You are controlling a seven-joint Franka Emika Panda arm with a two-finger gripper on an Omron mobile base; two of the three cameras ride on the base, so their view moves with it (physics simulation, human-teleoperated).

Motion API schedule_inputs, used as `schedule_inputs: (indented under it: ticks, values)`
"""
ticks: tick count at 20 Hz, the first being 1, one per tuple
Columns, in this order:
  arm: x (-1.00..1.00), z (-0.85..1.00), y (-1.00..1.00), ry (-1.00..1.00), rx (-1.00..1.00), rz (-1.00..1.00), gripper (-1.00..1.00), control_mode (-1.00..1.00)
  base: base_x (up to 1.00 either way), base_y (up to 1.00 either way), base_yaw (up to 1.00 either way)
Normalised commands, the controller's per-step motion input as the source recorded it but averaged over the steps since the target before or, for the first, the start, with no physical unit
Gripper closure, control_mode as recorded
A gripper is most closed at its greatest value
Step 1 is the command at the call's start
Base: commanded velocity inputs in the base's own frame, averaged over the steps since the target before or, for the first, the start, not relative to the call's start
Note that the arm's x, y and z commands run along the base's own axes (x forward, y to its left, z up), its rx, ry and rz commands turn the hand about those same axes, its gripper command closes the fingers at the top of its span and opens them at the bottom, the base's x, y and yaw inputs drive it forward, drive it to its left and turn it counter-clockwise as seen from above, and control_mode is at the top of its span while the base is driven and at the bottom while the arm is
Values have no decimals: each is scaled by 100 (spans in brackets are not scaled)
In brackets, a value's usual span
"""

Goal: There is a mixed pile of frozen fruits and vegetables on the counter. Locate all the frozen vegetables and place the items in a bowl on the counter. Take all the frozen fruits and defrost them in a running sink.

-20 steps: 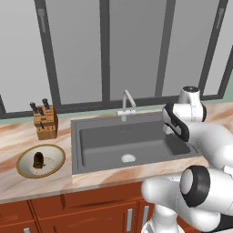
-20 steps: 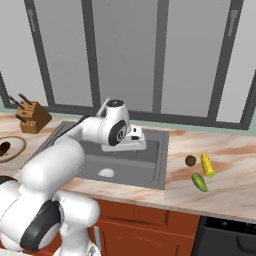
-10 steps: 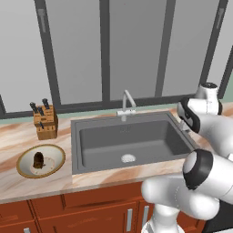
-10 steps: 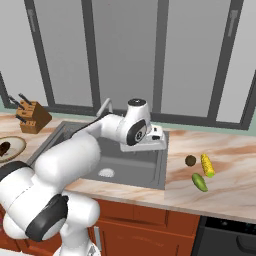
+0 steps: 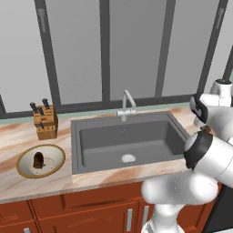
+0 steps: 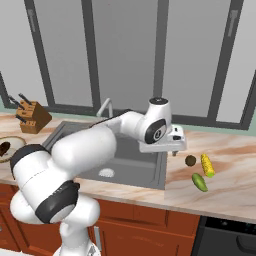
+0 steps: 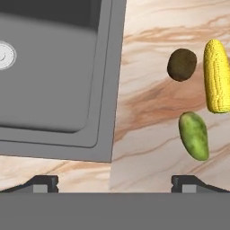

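My gripper [image 7: 115,184] hangs open over the counter [image 7: 148,103], just right of the sink's [image 7: 54,67] right rim, and holds nothing. Ahead of it to the right lies the pile: a round brown ball [image 7: 182,64], a yellow corn cob [image 7: 216,75] and an oval green piece [image 7: 194,135], close together but apart. From the right base view the gripper [image 6: 169,150] is a short way left of the brown ball [image 6: 190,160], the corn cob [image 6: 207,165] and the green piece [image 6: 199,182]. The cream bowl [image 5: 55,159], just left of the sink, holds a dark brown lump [image 5: 38,159].
A wooden knife block [image 5: 45,122] stands behind the bowl. The curved silver faucet [image 5: 126,102] rises at the back of the sink [image 5: 129,139], whose round drain [image 5: 128,158] is bare. Windows close off the back. A dark appliance [image 6: 225,235] sits below the counter's right end.
The arm has swung right, from above the sink basin to over its right rim and the counter near the pile. The gripper stayed open. The food and the bowl have not moved.
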Motion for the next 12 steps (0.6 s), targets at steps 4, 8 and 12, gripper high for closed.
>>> schedule_inputs:
  ticks: [4,8,12]
  values:
    - [11,0,-51,6,-5,-15,-100,-100,0,0,0]
    - [26,-7,-55,2,-6,-12,-100,-100,0,0,0]
    - [37,-17,-48,0,-6,-8,-100,-100,0,0,0]
